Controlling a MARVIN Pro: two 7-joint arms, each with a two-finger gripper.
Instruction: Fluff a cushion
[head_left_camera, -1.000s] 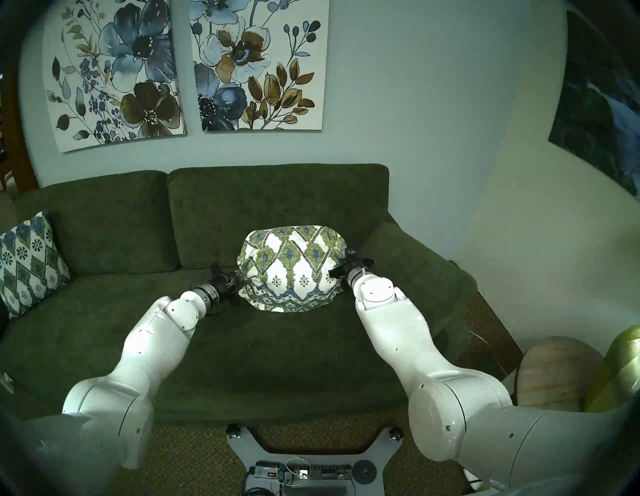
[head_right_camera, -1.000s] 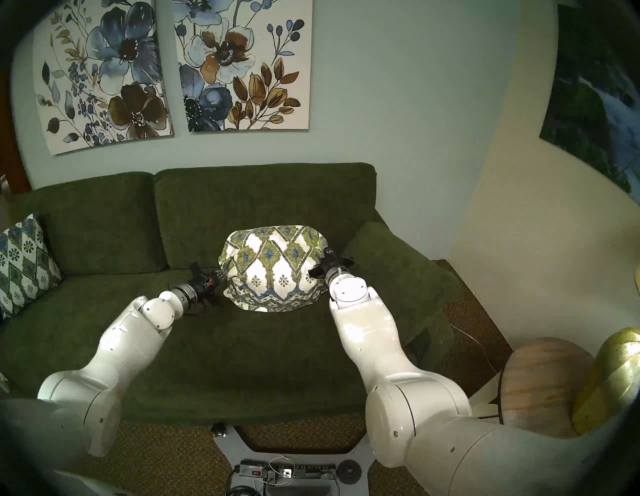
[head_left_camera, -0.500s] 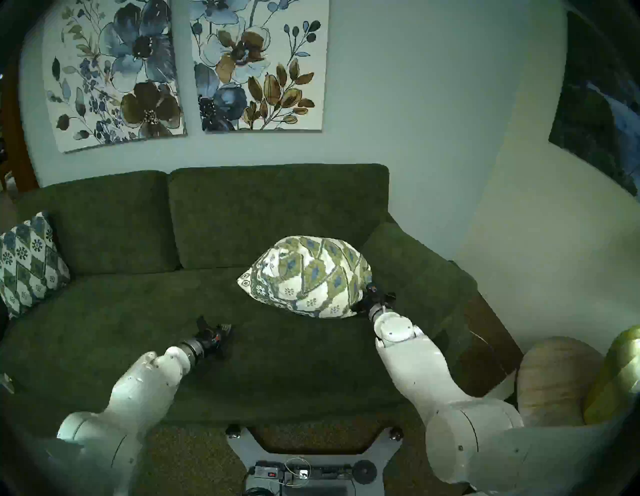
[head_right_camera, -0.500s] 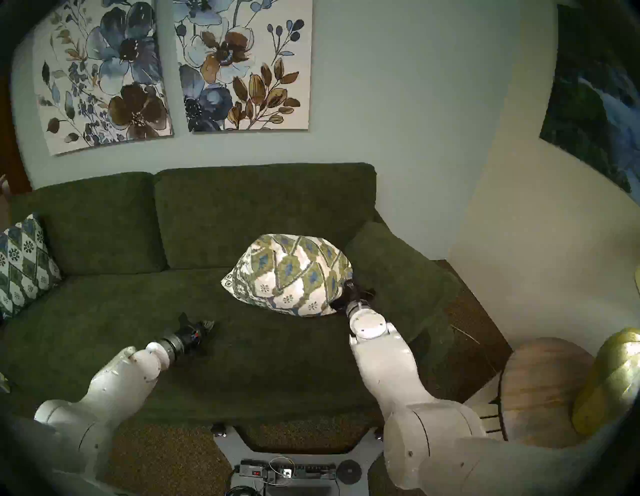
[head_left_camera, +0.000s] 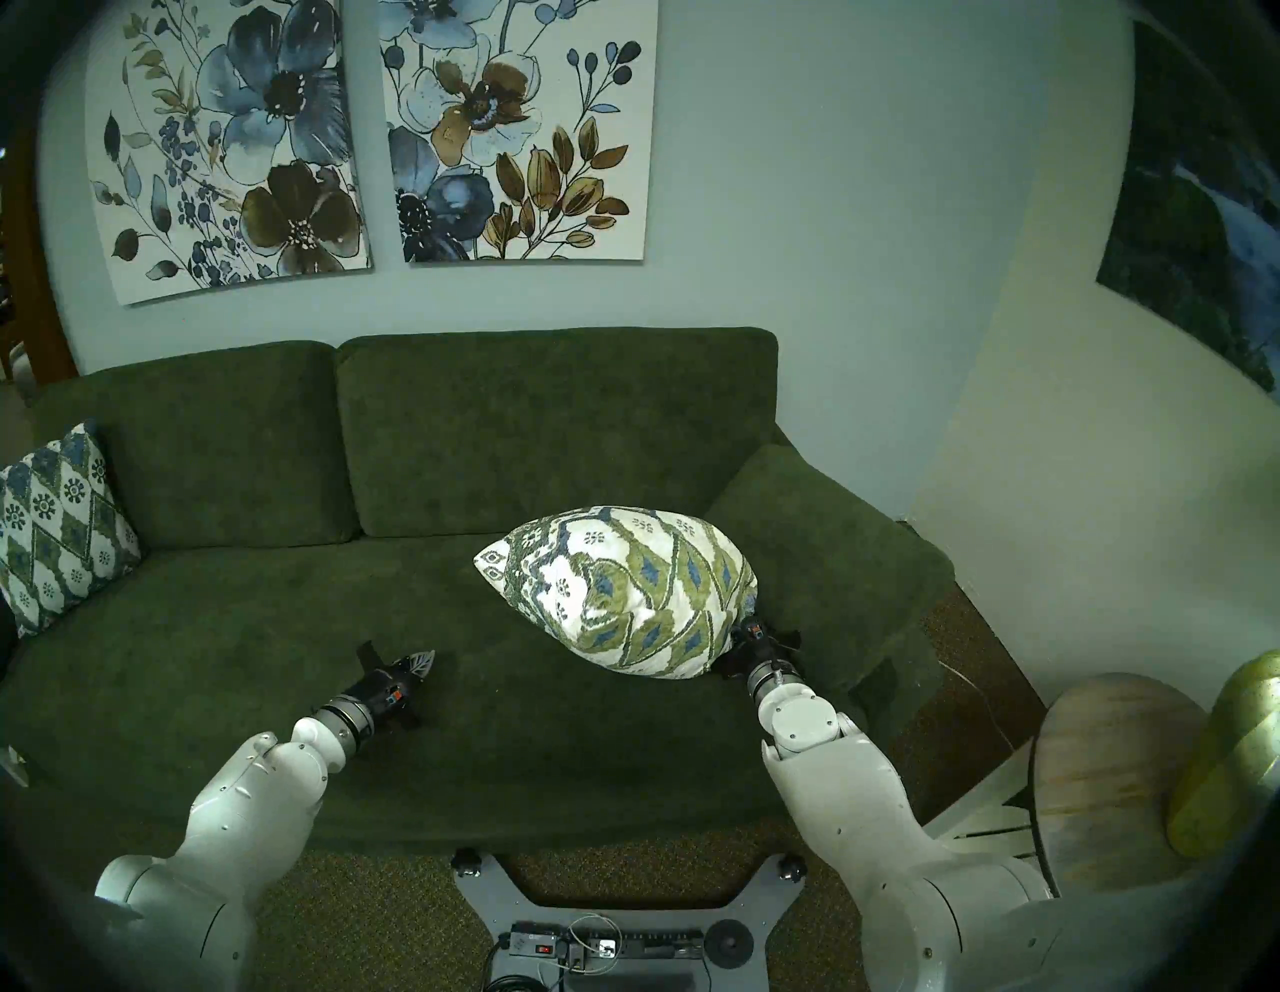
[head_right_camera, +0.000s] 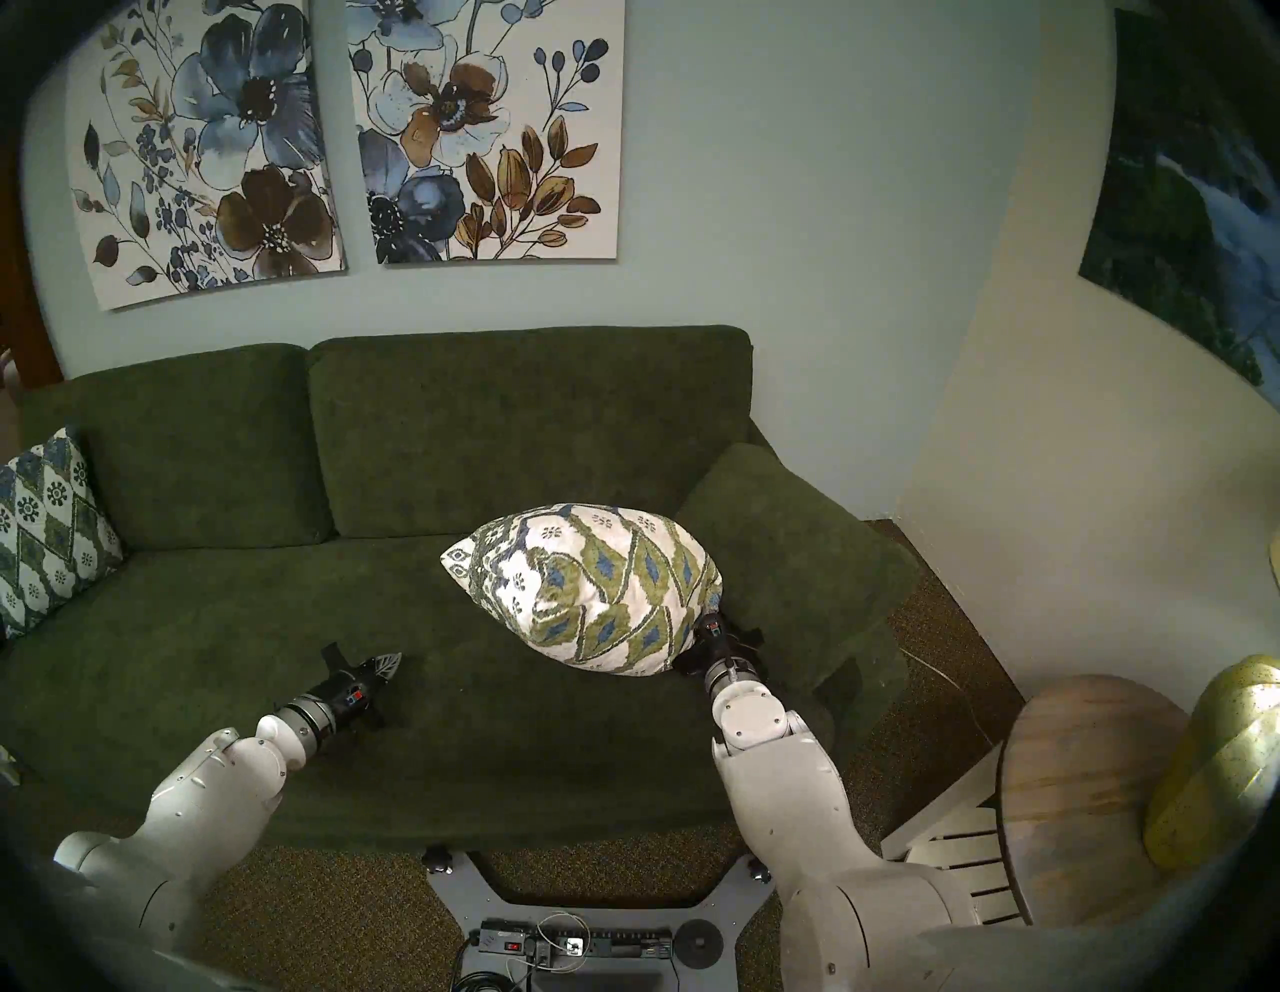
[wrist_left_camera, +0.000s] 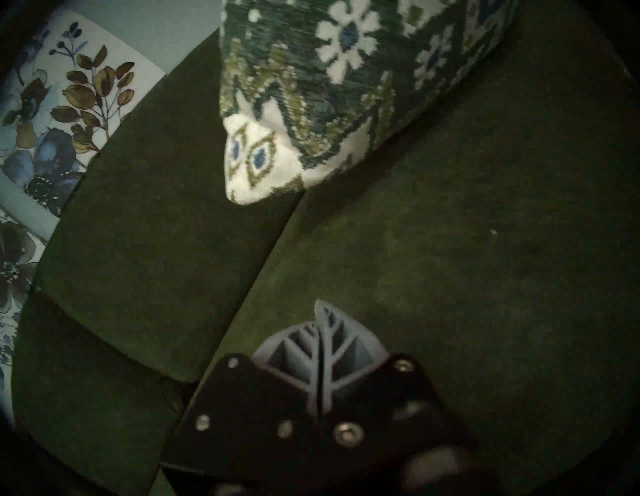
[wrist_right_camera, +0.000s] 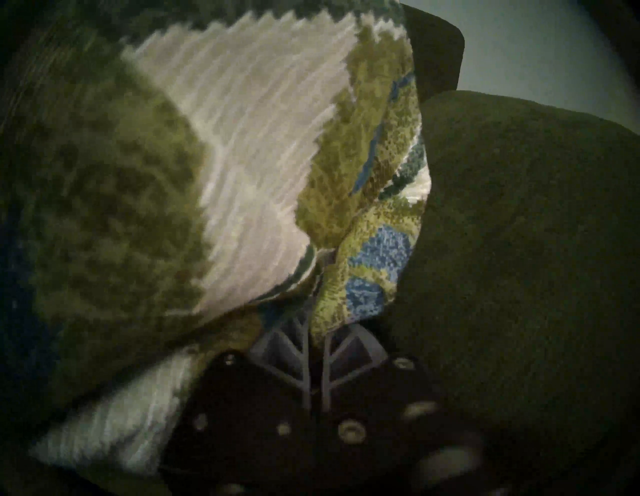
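Note:
The cushion (head_left_camera: 623, 589) (head_right_camera: 589, 589), white with olive-green and blue ovals and small rosettes, hangs tilted over the right half of the sofa seat. My right gripper (head_left_camera: 747, 623) (head_right_camera: 708, 618) is shut on its near right corner; in the right wrist view the fabric (wrist_right_camera: 346, 242) is pinched between the grey ribbed fingers (wrist_right_camera: 291, 350). The cushion's free left corner (wrist_left_camera: 256, 162) points toward my left gripper (head_left_camera: 422, 661) (head_right_camera: 389, 663) (wrist_left_camera: 320, 311), which is shut and empty, low over the seat, well to the left of the cushion.
The dark green sofa (head_left_camera: 208, 623) has a back cushion (head_left_camera: 554, 429) and a right armrest (head_left_camera: 831, 540). A darker patterned cushion (head_left_camera: 59, 533) leans at its left end. A round wooden side table (head_left_camera: 1122, 783) with a gold object (head_left_camera: 1240, 755) stands to the right.
My left gripper let go of the cushion's left side and drew back toward me. My right gripper pulled the cushion nearer and rightward, turning it so its left corner swings free.

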